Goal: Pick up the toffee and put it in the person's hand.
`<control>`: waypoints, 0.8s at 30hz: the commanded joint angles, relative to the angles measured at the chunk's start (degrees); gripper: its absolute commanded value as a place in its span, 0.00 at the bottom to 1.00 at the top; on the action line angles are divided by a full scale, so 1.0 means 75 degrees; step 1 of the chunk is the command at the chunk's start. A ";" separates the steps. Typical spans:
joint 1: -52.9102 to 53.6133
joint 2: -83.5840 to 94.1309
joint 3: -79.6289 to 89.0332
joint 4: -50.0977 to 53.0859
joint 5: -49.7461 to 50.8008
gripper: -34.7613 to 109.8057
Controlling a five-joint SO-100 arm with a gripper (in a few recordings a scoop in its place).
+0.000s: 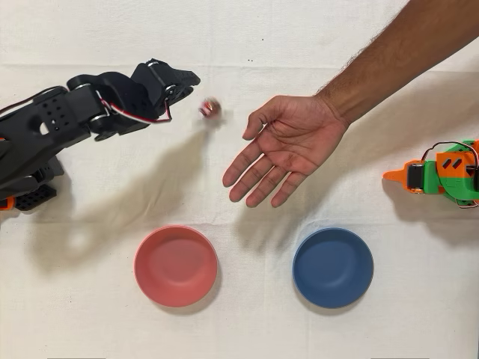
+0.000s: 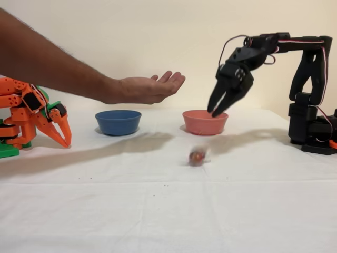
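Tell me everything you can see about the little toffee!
The toffee is a tiny round sweet, shiny red with pale crinkly wrapper bits, and it looks blurred in both views. It sits low on the white cloth, apart from everything. The black arm's pincer hangs nearly shut above it, not touching. The person's hand waits palm-up nearby.

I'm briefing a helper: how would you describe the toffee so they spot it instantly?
On the white cloth, look between the black arm's nearly shut tool and the person's hand. The toffee is the tiny, blurred, reddish foil sweet there, far smaller than either bowl.
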 commanded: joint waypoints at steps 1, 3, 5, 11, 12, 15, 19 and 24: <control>0.0164 0.0855 -0.1184 0.0480 -0.0152 0.28; 0.0234 0.0938 -0.1324 0.0691 -0.0176 0.28; 0.0270 0.1043 -0.1254 0.0832 -0.0246 0.28; 0.0328 0.1500 -0.0387 0.0715 -0.0211 0.28; 0.0340 0.1547 -0.0246 0.0656 -0.0223 0.28; 0.0375 0.1570 -0.0023 0.0621 -0.0223 0.28; 0.0375 0.1430 0.0176 0.0445 -0.0270 0.28; 0.0445 0.0996 0.0211 0.0199 -0.0352 0.30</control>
